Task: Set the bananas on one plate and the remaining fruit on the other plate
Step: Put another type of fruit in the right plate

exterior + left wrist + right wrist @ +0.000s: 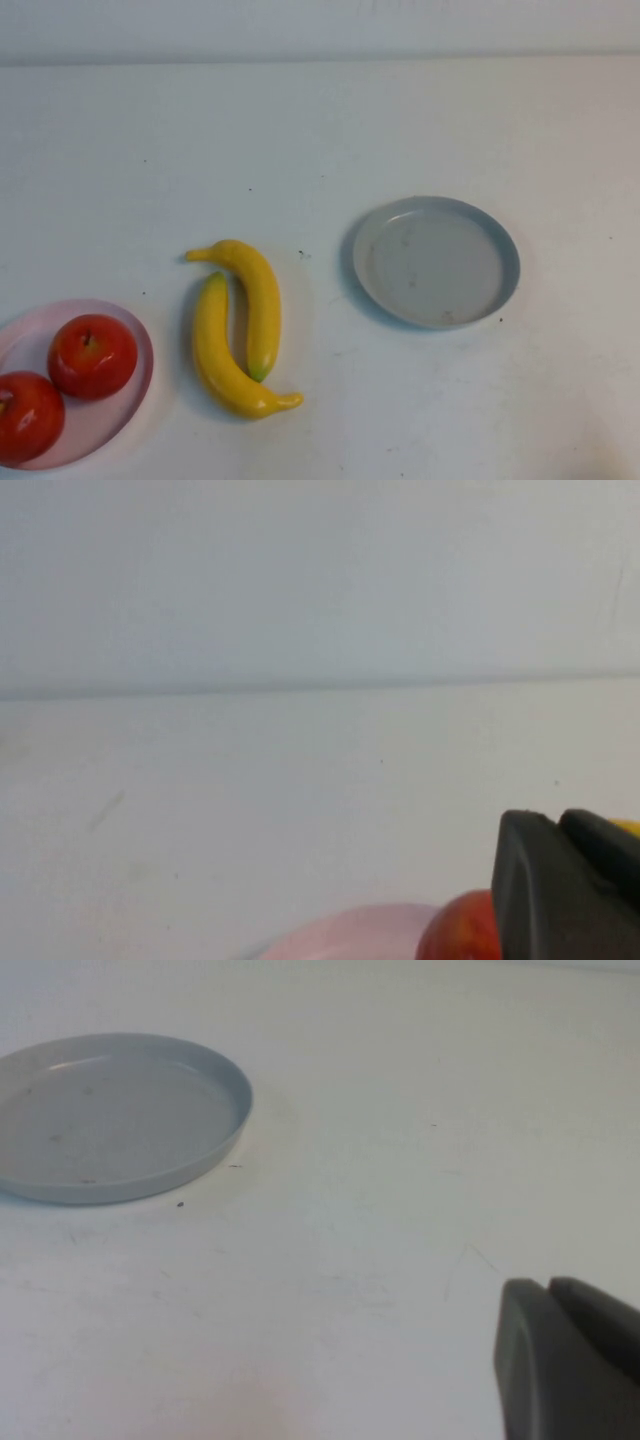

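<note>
I see both apples (92, 356) on pink plate (128, 400), bananas (240, 325) on counter (400, 120), grey plate (436, 262) bare. Left end effector (570, 890) by the apples, right end effector (570, 1360) near grey plate; fingers shut and empty on both.

Apples (92, 355) on left plate (120, 410)

Light even and bright, diffuse, washing the white bench (420, 120) pale; high view soft, low contrast, slightly hazy overall. Shadows faint: thin dark rim left of grey plate (437, 261), soft shade left of bananas (240, 325). Small glints on apples (92, 356), no hard glare.

Left wrist view: left hand (570, 890) at lower right is a blurred dark mass, apple beside it out of focus too. Right wrist view: right hand (570, 1360), lower right, likewise blurred; plate at upper left reasonably sharp.
</note>
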Controlling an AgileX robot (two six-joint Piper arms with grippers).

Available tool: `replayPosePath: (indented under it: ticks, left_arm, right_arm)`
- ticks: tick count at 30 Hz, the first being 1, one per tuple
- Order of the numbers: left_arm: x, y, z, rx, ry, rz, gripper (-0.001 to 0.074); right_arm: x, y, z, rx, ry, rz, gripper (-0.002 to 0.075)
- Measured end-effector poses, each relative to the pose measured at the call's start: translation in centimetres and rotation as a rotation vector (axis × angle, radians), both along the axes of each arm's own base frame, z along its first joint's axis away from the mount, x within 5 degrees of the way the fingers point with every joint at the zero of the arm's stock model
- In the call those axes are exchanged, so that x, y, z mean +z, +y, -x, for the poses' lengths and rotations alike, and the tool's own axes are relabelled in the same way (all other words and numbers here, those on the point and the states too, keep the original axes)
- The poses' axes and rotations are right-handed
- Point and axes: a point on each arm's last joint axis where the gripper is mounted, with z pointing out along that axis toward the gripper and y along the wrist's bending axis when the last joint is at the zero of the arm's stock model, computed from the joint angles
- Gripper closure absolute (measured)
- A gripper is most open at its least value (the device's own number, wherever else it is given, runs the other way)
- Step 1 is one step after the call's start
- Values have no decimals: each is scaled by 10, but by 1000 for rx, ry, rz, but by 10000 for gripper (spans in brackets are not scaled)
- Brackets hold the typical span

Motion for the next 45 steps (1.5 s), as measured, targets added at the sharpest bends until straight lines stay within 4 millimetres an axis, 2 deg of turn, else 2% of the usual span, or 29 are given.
replayPosePath:
  ticks: [12, 45]
  left_arm:
    - [-31, -2, 4, -34, 339, -68, 731]
    - [-32, -2, 4, -34, 345, -72, 731]
  right_arm:
    - [0, 0, 0, 0, 0, 0, 743]
    - [0, 0, 0, 0, -5, -2, 743]
